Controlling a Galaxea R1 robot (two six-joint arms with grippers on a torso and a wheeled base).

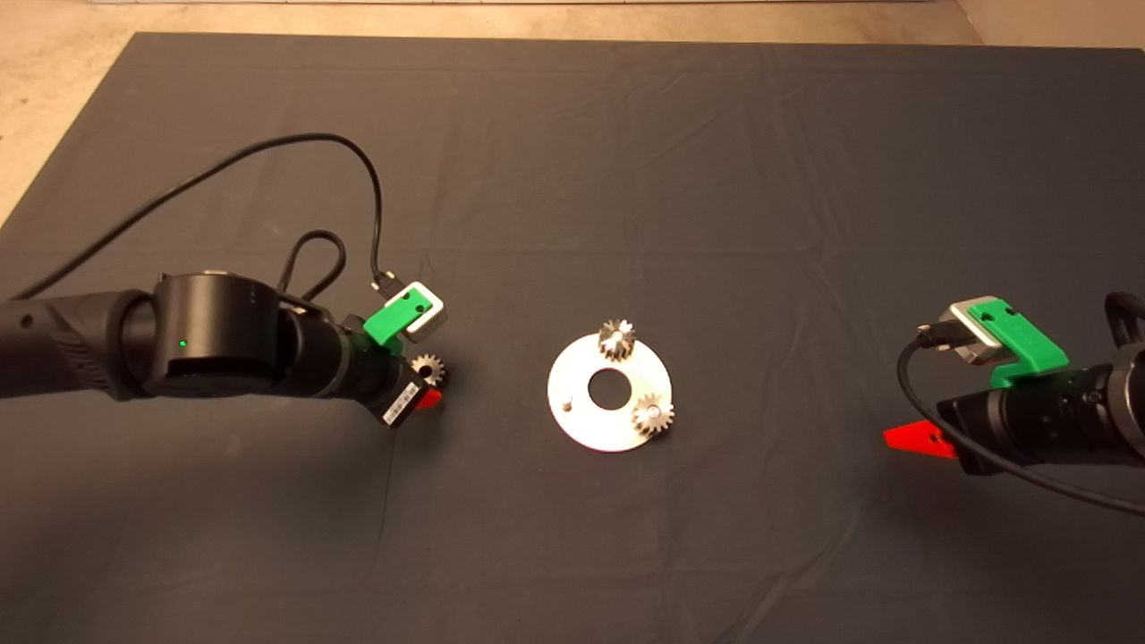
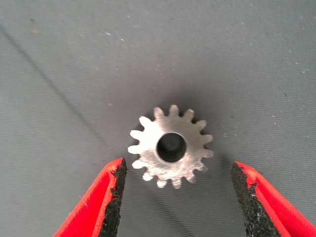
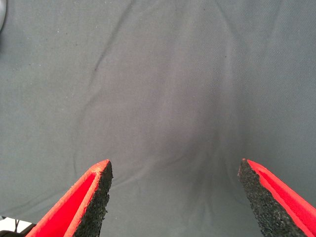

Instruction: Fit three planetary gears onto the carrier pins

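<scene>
left gripper (image 2: 176, 170) fingers apart around toothed steel gear (image 2: 171, 146)

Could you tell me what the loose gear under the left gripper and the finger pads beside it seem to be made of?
The loose gear looks like bare metal, probably steel: dull silver, faintly scuffed face, crisp cut teeth. The left gripper's finger pads look like black foam or rubber, grainy and crumbly at the edges, backed by smooth red plastic. Both lie over the woven cloth-like mat.

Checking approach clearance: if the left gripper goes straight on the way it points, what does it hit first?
Likely the loose small steel spur gear, lying flat on the dark mat. The left gripper is open, fingers either side, not touching; height above is unclear.
</scene>
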